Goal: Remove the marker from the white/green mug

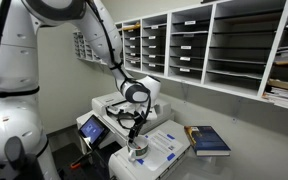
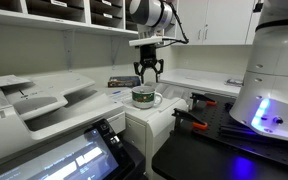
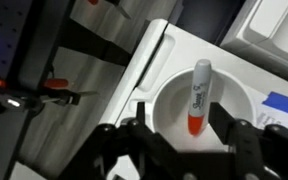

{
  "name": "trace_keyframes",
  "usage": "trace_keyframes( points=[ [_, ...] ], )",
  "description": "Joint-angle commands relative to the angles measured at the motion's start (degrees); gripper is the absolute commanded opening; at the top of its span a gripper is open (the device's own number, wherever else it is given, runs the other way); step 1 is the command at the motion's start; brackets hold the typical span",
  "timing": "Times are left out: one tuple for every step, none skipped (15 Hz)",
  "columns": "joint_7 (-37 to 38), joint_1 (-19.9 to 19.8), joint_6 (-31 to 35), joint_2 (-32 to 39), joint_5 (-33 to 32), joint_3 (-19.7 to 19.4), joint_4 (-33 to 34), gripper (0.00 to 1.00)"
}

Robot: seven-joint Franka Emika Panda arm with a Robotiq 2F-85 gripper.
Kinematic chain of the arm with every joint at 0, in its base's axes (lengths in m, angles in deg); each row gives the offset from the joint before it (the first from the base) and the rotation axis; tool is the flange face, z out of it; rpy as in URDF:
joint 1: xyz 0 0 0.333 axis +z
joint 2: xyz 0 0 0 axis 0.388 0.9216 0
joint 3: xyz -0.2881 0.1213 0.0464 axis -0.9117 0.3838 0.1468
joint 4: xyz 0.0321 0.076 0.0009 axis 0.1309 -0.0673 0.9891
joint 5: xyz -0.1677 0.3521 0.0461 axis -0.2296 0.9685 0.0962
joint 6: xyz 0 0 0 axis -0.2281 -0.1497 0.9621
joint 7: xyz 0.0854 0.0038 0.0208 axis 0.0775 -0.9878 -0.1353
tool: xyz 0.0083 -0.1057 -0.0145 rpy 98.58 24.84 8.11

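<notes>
The white/green mug stands on a white machine top and also shows in both exterior views. In the wrist view its inside looks white. The marker leans inside it, a white barrel with a red end pointing down toward the mug's bottom. My gripper hangs open straight above the mug, with one dark finger on each side of the marker's red end. It does not touch the marker. In both exterior views the gripper points down just over the mug's rim.
A dark blue book lies on the counter beside the machine. Wall shelves with paper trays run behind. A printer with a touch screen sits in front. Red-handled clamps lie on a black surface near the robot base.
</notes>
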Motion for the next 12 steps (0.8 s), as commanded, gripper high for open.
trace_keyframes(
  points=[
    [-0.51,1.89,1.49,3.37,2.98,-1.03,2.73,0.62],
    [-0.70,2.20,1.60,4.32,3.44,-0.95,3.21,0.63],
    [-0.90,2.48,1.57,5.12,4.12,-0.83,3.66,0.60],
    [-0.82,2.86,1.60,5.87,4.56,-0.82,4.01,0.60],
    [-0.87,3.23,1.55,6.53,4.90,-0.83,4.25,0.58],
    [-0.88,3.60,1.67,7.17,5.04,-0.88,4.51,0.58],
    [-0.82,3.91,1.79,7.78,5.03,-0.96,4.73,0.56],
    [-0.71,4.18,1.83,8.30,4.94,-1.04,4.97,0.55],
    [-0.82,4.34,1.96,8.83,5.05,-1.04,5.22,0.44],
    [-0.77,4.47,2.12,9.16,5.07,-1.09,5.38,0.31],
    [-0.92,4.49,2.17,9.41,5.20,-1.08,5.60,0.29],
    [-1.08,4.53,2.16,9.67,5.31,-1.06,5.83,0.23]
  ],
)
